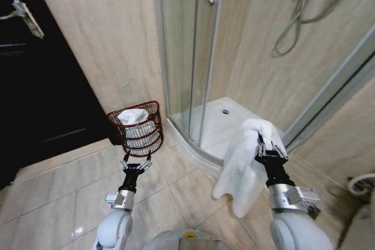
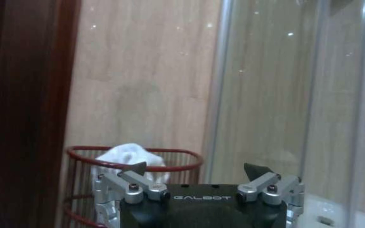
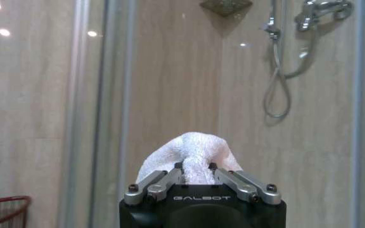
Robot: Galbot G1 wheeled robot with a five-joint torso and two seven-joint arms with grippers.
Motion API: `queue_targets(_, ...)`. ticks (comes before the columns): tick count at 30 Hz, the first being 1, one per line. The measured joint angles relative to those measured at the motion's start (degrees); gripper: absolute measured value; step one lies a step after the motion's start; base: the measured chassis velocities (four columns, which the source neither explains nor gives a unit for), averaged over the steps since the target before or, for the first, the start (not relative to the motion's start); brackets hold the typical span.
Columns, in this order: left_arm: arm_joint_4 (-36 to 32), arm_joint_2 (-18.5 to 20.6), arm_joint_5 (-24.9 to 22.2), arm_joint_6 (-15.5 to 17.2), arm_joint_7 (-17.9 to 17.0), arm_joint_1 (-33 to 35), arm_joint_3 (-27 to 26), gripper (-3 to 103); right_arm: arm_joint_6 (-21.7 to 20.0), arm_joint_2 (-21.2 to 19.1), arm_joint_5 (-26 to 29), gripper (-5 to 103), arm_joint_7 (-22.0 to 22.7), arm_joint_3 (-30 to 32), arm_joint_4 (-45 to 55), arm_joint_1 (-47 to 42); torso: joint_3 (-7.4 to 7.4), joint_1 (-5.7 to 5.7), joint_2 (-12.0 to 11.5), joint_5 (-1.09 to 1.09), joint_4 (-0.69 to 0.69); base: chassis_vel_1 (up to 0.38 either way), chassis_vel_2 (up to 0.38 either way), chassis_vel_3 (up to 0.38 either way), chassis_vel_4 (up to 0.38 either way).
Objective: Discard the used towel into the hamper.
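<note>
bathroom floor: right gripper clamps towel, hamper apart.

Two white towels: one towel hangs pinched in the right gripper at about four o'clock, and a second towel sits inside the hamper. One hamper, red wire, stands at about nine o'clock on the floor. Two grippers: the right gripper closed on its towel, and the left gripper with fingers spread, holding nothing. One shower hose at one o'clock.
</note>
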Motion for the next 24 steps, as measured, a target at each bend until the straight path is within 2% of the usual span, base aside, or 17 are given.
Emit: queue_targets(24,0.1,-0.4,0.3,-0.7,0.0,0.2,-0.1,100,-0.3,-0.4,-0.4,12,-0.7,-0.5,-0.1,1.7,0.00,0.00,0.0,-0.03,0.02,0.202,0.199,-0.057,-0.049)
